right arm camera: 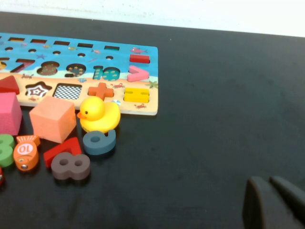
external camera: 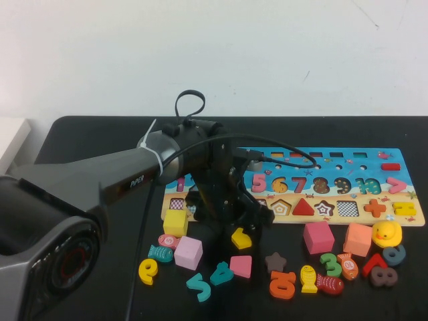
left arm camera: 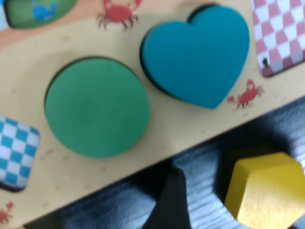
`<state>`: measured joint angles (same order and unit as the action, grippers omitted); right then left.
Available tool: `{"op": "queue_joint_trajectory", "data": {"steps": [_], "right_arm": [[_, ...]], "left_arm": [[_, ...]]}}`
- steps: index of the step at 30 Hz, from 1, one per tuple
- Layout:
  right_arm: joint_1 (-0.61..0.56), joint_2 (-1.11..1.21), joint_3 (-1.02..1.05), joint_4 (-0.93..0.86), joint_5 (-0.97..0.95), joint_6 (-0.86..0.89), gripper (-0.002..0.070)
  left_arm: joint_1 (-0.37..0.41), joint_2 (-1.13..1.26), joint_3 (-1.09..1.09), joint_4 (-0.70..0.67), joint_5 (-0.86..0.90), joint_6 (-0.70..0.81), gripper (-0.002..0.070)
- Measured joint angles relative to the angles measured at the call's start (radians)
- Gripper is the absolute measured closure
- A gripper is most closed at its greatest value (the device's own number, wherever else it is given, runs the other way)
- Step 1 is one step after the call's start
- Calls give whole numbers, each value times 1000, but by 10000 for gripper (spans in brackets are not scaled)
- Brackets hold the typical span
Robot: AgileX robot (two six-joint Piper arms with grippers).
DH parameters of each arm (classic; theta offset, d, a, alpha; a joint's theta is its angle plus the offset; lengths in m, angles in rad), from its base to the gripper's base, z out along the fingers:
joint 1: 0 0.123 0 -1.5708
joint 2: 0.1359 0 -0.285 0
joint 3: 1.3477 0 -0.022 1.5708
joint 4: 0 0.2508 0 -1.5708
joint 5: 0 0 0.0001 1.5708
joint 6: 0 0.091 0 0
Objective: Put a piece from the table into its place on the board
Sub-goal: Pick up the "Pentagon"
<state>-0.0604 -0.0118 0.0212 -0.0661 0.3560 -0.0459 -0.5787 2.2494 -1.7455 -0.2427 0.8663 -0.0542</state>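
Down at the near edge of the table, loose pieces lie scattered: a yellow fish, an orange ten, a teal four and a brown eight. Just behind them sit a pink cube, a magenta cube, an orange cube and a yellow duck, the duck right against the front rim of the board.

The left arm reaches in from the near left, and its left gripper hangs low over the left end of the board; whether its fingers are parted or closed, I cannot tell. A yellow block rests on the table just off the board's front left corner.

From the left wrist camera, the board holds a green circle seated flush in its slot, and beside it a teal heart sitting in its own slot, apart from the circle. A yellow pentagon shows just off the board's edge there too.

The right gripper sits high over bare table well off the right end of the board, fingers pressed together, holding nothing.

Farther back, the board's number row carries a pink five, orange six and a nine.
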Motion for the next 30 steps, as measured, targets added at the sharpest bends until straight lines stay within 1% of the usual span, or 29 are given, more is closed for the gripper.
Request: {"op": "queue_joint_trajectory", "data": {"steps": [3,12,17,23,25,27,30], "right_arm": [[0,0,0,0,0,0,658],[0,0,0,0,0,0,657],[0,0,0,0,0,0,657],[0,0,0,0,0,0,658],[0,0,0,0,0,0,658],[0,0,0,0,0,0,657],[0,0,0,0,0,0,658]], "left_arm": [[0,0,0,0,17,7,120],[0,0,0,0,19,46,263],[0,0,0,-4,19,61,370],[0,0,-3,-16,19,98,552],[0,0,-9,-23,22,110,603],[0,0,-23,-23,36,124,636],[-1,2,-62,-24,73,147,657]]}}
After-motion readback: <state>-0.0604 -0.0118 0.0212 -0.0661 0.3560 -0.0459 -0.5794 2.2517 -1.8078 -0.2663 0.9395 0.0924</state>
